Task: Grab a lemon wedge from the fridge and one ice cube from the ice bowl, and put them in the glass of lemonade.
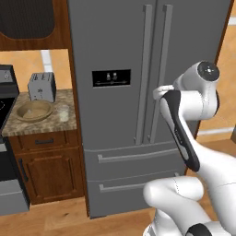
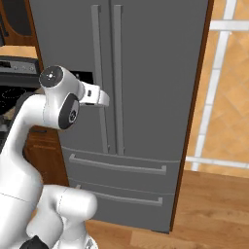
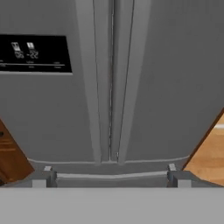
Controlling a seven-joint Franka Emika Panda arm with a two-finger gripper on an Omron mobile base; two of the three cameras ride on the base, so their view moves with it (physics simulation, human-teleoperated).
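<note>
From the left base camera, the white arm is nearest, reaching toward the fridge, whose doors are both shut. Left of it, on the desk, sit a toaster, the wooden ice bowl and, just beside it, the glass of lemonade; no ice cube can be made out inside the bowl. The glass looks fragile and tippy, so anything dropped in should go gently.

From the right base camera, the arm's wrist points at the fridge's long handles. These are stiff bars, likely best gripped mid-length; the door should feel heavy.

In the hand camera, the claw stands wide and empty, facing the seam between the doors. The lemon wedge is presumably inside, small and slippery.
</note>
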